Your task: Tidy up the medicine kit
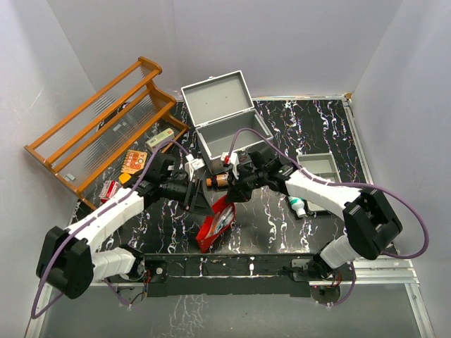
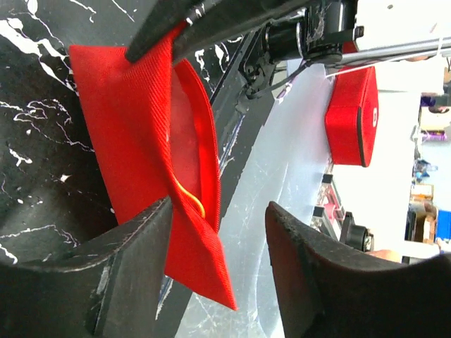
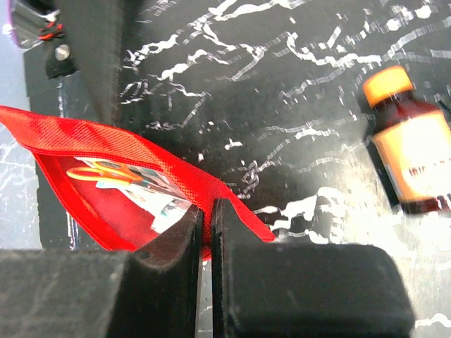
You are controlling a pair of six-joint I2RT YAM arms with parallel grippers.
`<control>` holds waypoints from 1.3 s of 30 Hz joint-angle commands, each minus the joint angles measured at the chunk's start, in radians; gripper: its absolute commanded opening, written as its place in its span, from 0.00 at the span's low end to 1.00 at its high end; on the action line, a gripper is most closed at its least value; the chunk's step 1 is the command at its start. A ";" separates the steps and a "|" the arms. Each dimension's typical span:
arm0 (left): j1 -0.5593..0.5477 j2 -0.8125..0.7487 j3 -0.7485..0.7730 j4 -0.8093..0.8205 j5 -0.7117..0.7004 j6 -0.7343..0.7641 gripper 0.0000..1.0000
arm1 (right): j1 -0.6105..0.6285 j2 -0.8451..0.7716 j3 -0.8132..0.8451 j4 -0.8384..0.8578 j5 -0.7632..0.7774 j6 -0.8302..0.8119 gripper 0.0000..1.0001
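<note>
While the right gripper (image 3: 213, 211) is clenched on the rim of the red pouch (image 3: 84, 134), pinching one lip of its open mouth, the left gripper (image 2: 218, 208) stands released. Its jaws are apart, and the pouch's lower corner hangs loose in the gap beside one finger without being clamped. Inside the pouch, just left of the right gripper's fingers, lie orange-handled scissors (image 3: 99, 172) and some packets. An amber bottle (image 3: 412, 155) rests on the tabletop just beyond the right gripper, apart from the pouch. The medicine kit (image 1: 217, 98) sits just beyond both grippers with its lid thrown back.

The step in hand looks like handling the pouch, with the hold now resting on the right side alone. A single pinch on soft fabric lets the mouth sag, so the next move likely calls for the left gripper to take the opposite lip. Otherwise the right would need to lift slowly and level towards the kit, or the contents may slide out.
</note>
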 commanded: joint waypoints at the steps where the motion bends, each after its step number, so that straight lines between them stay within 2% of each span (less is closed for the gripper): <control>1: -0.004 -0.115 -0.054 0.042 -0.058 -0.055 0.57 | -0.037 -0.078 -0.042 0.035 0.138 0.126 0.00; 9: -0.003 -0.234 -0.114 0.013 -0.244 -0.110 0.59 | -0.120 -0.130 -0.086 0.003 0.303 0.296 0.00; 16: -0.004 -0.250 -0.124 0.016 -0.365 -0.128 0.43 | -0.139 -0.161 -0.106 0.012 0.354 0.313 0.00; 23: -0.004 -0.240 -0.149 0.110 -0.440 -0.150 0.43 | -0.142 -0.169 -0.121 0.032 0.325 0.284 0.00; 28: -0.004 -0.226 -0.162 0.226 -0.381 -0.185 0.44 | -0.141 -0.189 -0.132 0.050 0.309 0.268 0.00; 33: -0.003 -0.206 -0.186 0.318 -0.294 -0.228 0.33 | -0.141 -0.184 -0.126 0.050 0.284 0.281 0.00; 35: -0.004 -0.202 -0.191 0.316 -0.271 -0.229 0.29 | -0.141 -0.179 -0.122 0.049 0.291 0.291 0.00; 39: -0.004 -0.214 -0.197 0.279 -0.252 -0.219 0.29 | -0.141 -0.167 -0.117 0.049 0.310 0.307 0.00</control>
